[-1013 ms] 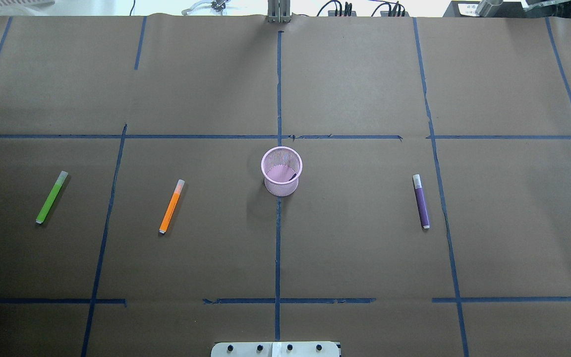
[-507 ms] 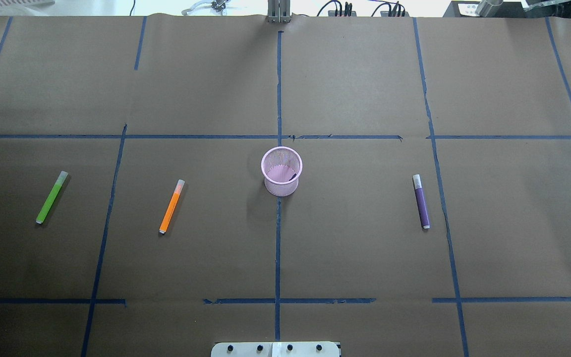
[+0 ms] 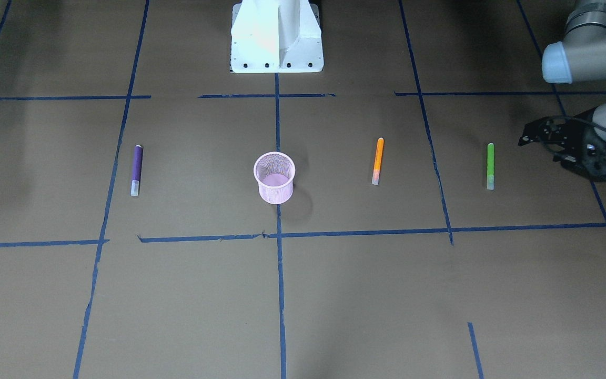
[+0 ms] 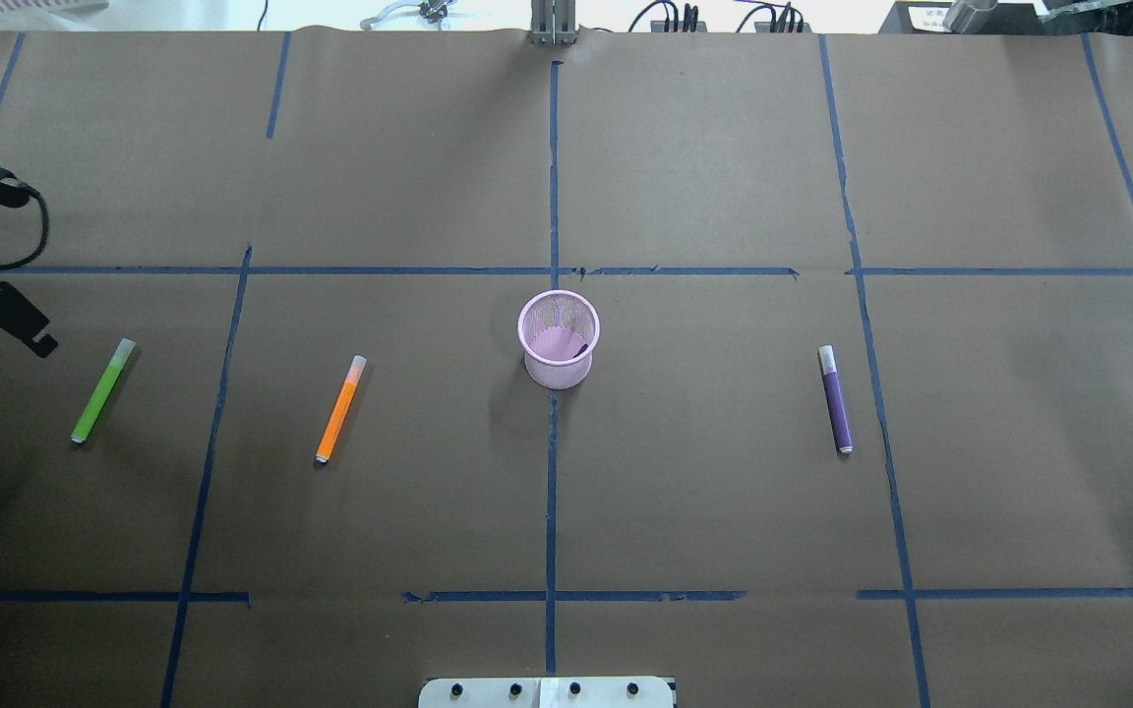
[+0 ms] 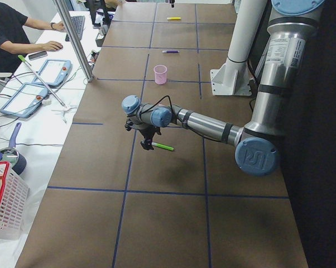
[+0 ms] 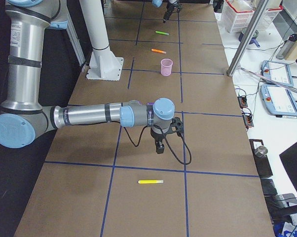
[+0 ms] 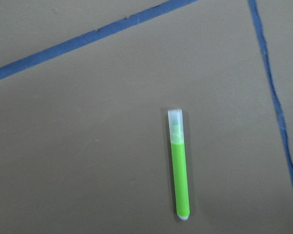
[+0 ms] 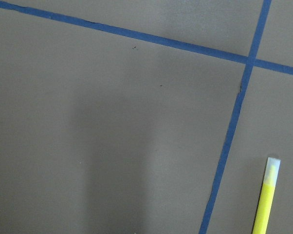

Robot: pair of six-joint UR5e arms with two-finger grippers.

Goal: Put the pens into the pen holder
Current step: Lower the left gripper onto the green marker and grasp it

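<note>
The pink mesh pen holder point(image 4: 559, 339) stands upright at the table's middle. The green pen point(image 4: 102, 391) and the orange pen point(image 4: 341, 409) lie flat to its left, and the purple pen point(image 4: 835, 398) lies flat to its right. My left gripper point(image 4: 26, 334) hovers at the left edge, just beyond the green pen's cap end. Its jaws look apart and empty. The left wrist view shows the green pen point(image 7: 179, 170) below. My right gripper point(image 6: 159, 148) shows in the right side view and at the top edge of the left side view, well above the table. It is open.
A yellow pen point(image 6: 151, 181) lies on the table's far right end, near my right gripper, and also shows in the right wrist view point(image 8: 265, 200). Blue tape lines cross the brown table cover. The white robot base point(image 3: 276, 37) stands at the near edge.
My left gripper has come into the overhead view at the left edge, near the green pen. The pens and the holder have not moved.
</note>
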